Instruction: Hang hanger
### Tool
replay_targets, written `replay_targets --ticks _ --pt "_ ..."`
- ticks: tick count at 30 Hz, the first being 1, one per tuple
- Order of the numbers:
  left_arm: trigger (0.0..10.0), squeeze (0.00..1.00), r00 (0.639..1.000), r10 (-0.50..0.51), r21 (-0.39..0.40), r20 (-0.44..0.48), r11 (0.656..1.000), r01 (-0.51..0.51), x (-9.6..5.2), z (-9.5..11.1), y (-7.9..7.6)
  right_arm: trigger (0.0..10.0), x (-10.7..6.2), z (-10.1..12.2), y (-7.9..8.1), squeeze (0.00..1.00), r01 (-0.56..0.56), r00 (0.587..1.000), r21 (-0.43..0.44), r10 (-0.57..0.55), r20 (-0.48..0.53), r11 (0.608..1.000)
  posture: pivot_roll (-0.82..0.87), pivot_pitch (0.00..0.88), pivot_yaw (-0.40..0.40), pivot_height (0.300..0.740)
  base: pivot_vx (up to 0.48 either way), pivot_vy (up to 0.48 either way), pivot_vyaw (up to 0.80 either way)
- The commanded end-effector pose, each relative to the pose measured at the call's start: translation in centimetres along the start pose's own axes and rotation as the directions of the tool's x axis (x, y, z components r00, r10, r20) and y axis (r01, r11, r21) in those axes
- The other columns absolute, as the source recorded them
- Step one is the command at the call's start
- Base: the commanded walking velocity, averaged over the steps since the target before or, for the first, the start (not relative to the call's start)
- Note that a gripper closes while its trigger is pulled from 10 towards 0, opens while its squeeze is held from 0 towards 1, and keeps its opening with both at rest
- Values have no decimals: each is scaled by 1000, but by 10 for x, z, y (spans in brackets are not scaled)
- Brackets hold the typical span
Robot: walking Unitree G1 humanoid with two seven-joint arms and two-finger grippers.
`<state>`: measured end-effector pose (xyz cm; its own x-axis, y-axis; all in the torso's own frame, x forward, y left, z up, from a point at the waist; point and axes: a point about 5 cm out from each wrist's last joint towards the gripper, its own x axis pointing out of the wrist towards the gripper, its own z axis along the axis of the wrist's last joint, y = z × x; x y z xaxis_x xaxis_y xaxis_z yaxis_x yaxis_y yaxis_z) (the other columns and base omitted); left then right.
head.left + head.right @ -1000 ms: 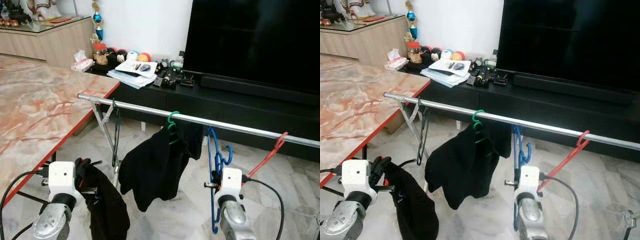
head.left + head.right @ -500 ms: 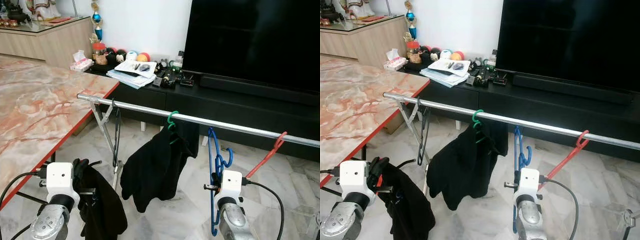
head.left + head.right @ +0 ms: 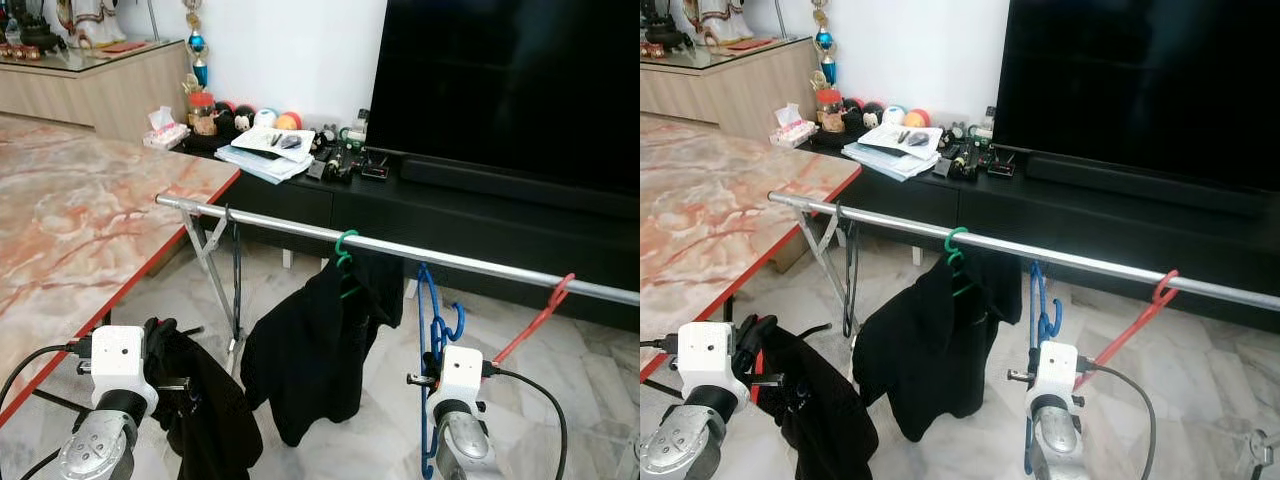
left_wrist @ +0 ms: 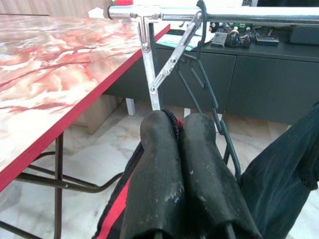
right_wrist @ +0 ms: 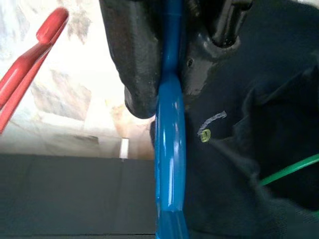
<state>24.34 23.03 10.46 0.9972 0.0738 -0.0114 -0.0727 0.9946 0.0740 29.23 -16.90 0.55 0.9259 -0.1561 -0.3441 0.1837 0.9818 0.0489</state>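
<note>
A steel rail crossed the room before a dark television, beside a marble bench. The right gripper fingers clamped the blue hanger below the rail; the left gripper fingers pinched a black garment.

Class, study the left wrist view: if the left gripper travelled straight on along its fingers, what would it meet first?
Probably the rack's silver folding leg and the dark hanger hanging from the rail, both straight ahead of the left gripper. Which is nearer is unclear.
</note>
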Motion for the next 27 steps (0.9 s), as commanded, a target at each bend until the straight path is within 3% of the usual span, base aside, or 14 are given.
replay_targets --ticks 1,5,16,27 --pt "10000 0 999 -8 15 39 1000 8 -1 6 -1 10000 -3 -7 -3 0 24 999 13 -23 -28 1000 217 0 -47 740 311 0 0" --pt "10000 0 999 -11 15 41 1000 10 -1 6 -1 10000 -8 -15 -5 0 26 999 9 -26 -30 1000 217 0 -47 740 284 0 0" --pt "10000 0 998 -47 15 42 999 47 -1 5 -7 10000 -13 -19 -10 0 66 998 20 -66 -5 998 212 0 -46 740 0 0 0" --pt "10000 0 997 -65 25 37 998 64 -2 5 -8 10000 -9 -6 -14 0 121 991 45 -123 43 992 211 0 -47 740 0 0 0"
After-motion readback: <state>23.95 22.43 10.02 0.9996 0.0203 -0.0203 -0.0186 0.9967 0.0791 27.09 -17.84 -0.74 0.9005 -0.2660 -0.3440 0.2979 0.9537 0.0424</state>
